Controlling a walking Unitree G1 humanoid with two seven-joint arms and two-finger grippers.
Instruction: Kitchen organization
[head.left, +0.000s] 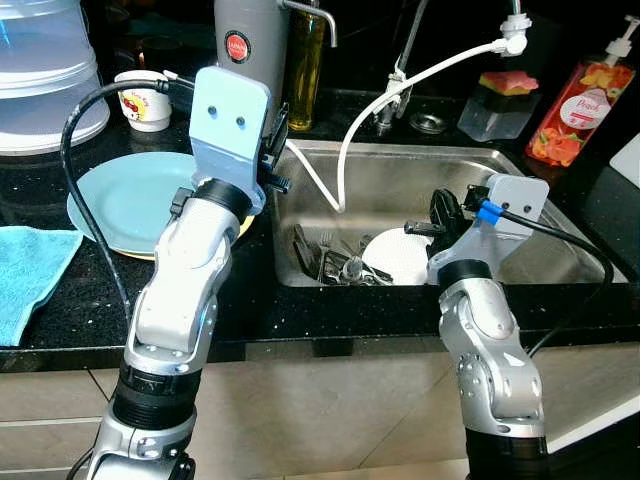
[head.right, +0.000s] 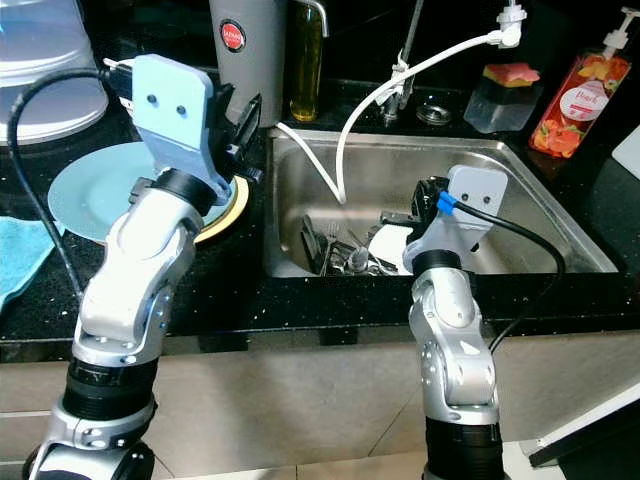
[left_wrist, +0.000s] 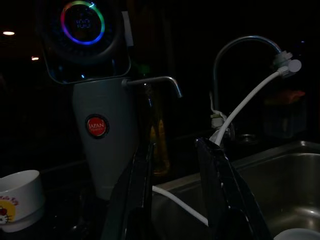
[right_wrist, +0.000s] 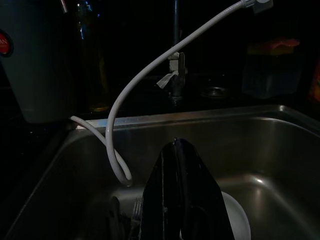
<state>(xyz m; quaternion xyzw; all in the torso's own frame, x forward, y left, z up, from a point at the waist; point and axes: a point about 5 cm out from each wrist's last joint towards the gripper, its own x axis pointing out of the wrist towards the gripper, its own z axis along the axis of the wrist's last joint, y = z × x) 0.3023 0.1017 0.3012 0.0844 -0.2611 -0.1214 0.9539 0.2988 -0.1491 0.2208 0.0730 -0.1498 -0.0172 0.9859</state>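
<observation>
Pale blue plate (head.left: 120, 200), turquoise cloth (head.left: 30, 270), speckled black counter (head.left: 250, 300).

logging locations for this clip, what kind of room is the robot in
A home kitchen, most likely: a stainless steel sink holding a white plate and cutlery, set in a black countertop with a soap bottle nearby.

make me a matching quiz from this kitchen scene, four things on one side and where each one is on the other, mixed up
Things:
1. white plate
2. blue plate
3. soap bottle
4. mug

Places:
A. on the counter behind the blue plate
B. in the sink with the cutlery
C. on the counter right of the sink
D. on the counter left of the sink

Pairs: 1-B, 2-D, 3-C, 4-A
</observation>
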